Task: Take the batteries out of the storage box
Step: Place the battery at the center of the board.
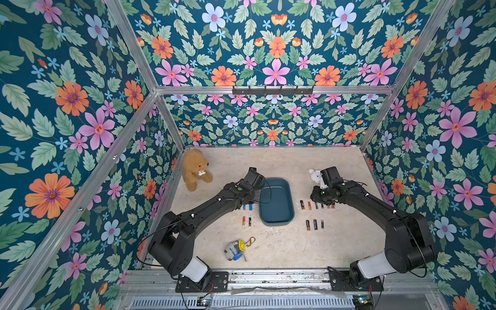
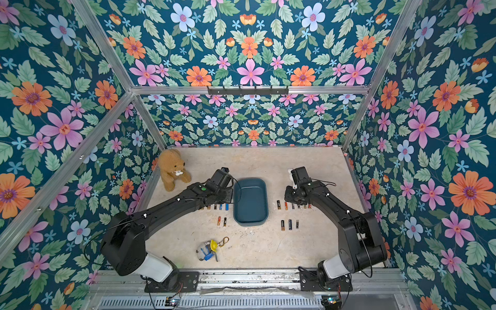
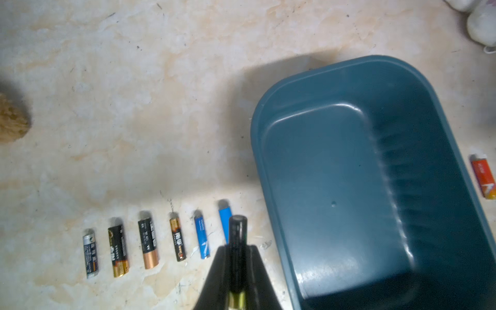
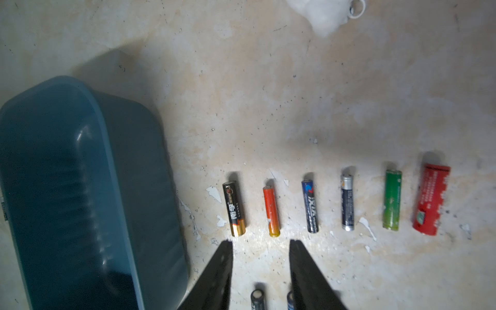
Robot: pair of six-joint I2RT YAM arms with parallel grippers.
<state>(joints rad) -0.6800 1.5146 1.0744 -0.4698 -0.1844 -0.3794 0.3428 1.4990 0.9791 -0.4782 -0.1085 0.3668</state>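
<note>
The left claw (image 3: 237,249) is clamped on a black battery (image 3: 237,228) with a gold end. The battery sticks out ahead of the fingertips, above the worktop (image 3: 134,107). Just to this claw's right sits the storage box (image 3: 322,174), its teal floor bare. To the claw's left, a row of six batteries (image 3: 147,243) lies side by side on the worktop. The nearest is a blue battery (image 3: 224,217), partly hidden behind the held one.

The right claw (image 4: 260,243) stands partly open over the worktop with nothing between its fingers. Just ahead of its tips lies an orange battery (image 4: 271,210), one of another row of six. The storage box is to this claw's left, and three more batteries lie in a front row.
</note>
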